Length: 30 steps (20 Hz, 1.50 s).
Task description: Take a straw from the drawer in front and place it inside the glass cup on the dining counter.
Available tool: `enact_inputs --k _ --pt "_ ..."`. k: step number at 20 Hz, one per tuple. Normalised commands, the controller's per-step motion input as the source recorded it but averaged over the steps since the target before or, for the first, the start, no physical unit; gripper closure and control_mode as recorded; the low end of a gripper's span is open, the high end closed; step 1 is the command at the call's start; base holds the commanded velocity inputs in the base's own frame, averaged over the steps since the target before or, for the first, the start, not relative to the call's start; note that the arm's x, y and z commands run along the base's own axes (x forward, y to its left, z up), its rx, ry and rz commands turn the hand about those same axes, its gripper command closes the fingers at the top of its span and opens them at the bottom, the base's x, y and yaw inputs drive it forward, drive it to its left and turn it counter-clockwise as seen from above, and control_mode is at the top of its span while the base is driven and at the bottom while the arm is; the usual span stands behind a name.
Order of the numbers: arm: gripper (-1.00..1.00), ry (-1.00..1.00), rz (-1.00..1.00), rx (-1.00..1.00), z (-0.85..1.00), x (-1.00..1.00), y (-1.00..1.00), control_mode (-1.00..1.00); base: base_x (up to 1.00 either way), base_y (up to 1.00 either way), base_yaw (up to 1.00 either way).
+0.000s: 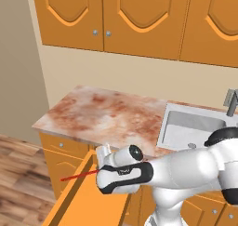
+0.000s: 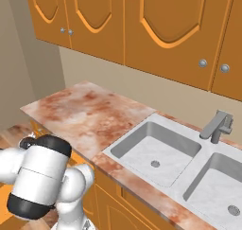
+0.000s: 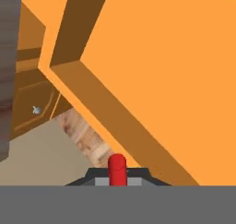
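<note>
So the gripper (image 3: pixel 118 181) is clenched tight on the straw (image 3: pixel 117 169), and in the hand view you're looking straight down its red end poking up between the two dark tips. From the left base view the straw (image 1: pixel 79 175) sticks out sideways from the hand, a thin red line running out over the side wall of the open drawer (image 1: pixel 69 197), roughly level and not sagging. Just under and past the jaws is the flat orange floor of the drawer, with its wall cutting diagonally across right next to the straw's tip. My guess is the step right now is lifting it clear, and the thing to get right is raising it straight up before swinging anywhere, because that long free end is hanging over the drawer wall and would catch or twist in the grip if the arm turned low. It's skinny and smooth-looking, so a knock could slide it in the jaws. Further out beyond the hand is the marble countertop (image 1: pixel 107 116), then the sink (image 1: pixel 190 129) off to the side. I can't spot the glass cup anywhere from here.
</note>
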Motion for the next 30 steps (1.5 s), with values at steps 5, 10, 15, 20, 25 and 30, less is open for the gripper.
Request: enact_inputs --k 5,10,15,20,25,30 --pt "1.0 0.0 0.0 0.0 1.0 0.8 0.52 -1.0 0.0 0.0 0.0" --pt "1.0 0.0 0.07 -0.07 1.0 0.38 0.29 -1.0 0.0 0.0 0.0" --pt "1.0 0.0 0.12 -0.19 1.0 0.12 0.01 -1.0 0.0 0.0 0.0" --pt "1.0 0.0 0.21 -0.26 1.0 0.01 -0.18 -1.0 0.0 0.0 0.0" --pt "1.0 -0.05 0.33 -0.24 0.7 0.0 -0.51 -1.0 0.0 0.0 0.0" --pt "1.0 -0.1 0.38 -0.17 0.17 0.0 -0.6 -1.0 0.0 0.0 0.0"
